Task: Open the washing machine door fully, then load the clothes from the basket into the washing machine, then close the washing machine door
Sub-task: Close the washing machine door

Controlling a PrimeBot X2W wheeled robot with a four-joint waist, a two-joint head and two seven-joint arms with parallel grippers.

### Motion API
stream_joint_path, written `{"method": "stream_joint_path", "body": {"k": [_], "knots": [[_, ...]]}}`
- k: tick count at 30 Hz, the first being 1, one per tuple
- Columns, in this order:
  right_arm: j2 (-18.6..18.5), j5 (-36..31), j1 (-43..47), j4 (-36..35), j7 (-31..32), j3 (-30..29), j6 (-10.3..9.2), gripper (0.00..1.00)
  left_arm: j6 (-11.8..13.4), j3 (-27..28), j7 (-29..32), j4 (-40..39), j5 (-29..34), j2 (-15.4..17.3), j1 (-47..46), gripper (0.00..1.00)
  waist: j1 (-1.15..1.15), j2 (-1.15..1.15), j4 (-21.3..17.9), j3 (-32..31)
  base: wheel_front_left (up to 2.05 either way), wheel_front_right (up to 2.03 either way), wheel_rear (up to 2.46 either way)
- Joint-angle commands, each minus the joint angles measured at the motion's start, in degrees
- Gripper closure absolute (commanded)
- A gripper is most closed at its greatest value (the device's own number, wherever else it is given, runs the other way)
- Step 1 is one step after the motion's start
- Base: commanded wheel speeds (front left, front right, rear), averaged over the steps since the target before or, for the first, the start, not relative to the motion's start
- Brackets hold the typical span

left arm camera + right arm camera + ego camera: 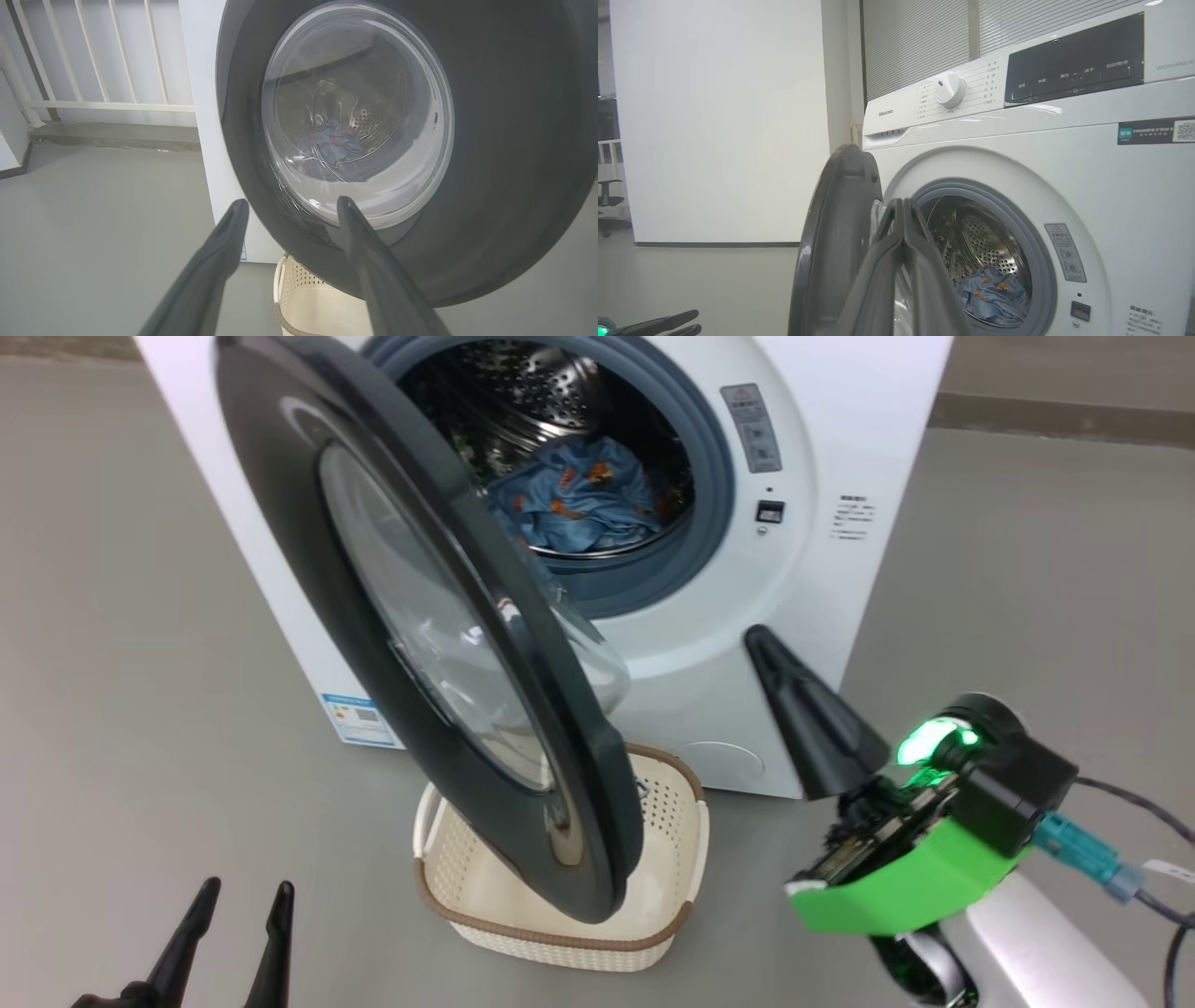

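The white washing machine (822,523) stands with its black door (308,569) swung half open, hanging over the cream basket (523,926) on the floor. No garment shows in the part of the basket not covered by the door. Light blue clothes (574,495) lie in the steel drum. My right gripper (761,639) is shut with nothing in it, pointing at the machine front below the drum opening, right of the door edge. My left gripper (245,896) is open and low, left of the basket. The left wrist view shows the left gripper (292,205) facing the door's (504,140) outer glass.
Grey floor lies all around the machine. A white railing (93,102) and a low kerb stand behind on the left. Cables (1134,803) trail from my right wrist. The control panel and dial (950,89) sit on top of the machine front.
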Motion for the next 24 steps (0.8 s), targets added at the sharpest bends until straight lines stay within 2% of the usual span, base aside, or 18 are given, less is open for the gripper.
{"method": "stream_joint_path", "body": {"k": [1,12,18,24], "knots": [[0.5,-0.1,-2.0,-2.5,-0.4,1.9,0.25,1.00,0.0,2.1,-0.4,-1.8,0.5,0.8,-2.2,0.00,0.00,0.00,1.1,-0.4,0.00,0.00,0.00],[1.9,1.1,-2.9,-4.8,-0.4,10.1,0.25,1.00,0.0,2.1,-0.4,-1.6,0.3,0.3,-1.0,0.00,0.00,0.00,4.6,-0.7,0.00,0.00,0.00],[2.6,2.9,-2.2,-2.0,-0.4,16.9,0.25,1.00,0.0,1.9,-0.4,-1.4,0.1,-0.2,-1.4,0.00,0.00,0.00,6.0,0.1,0.00,0.00,0.00],[2.7,4.5,-1.5,2.9,-0.4,20.8,0.25,1.00,0.0,1.8,-0.4,-1.3,0.0,-0.6,-1.9,0.00,0.00,0.00,6.6,1.5,0.00,0.00,0.00]]}}
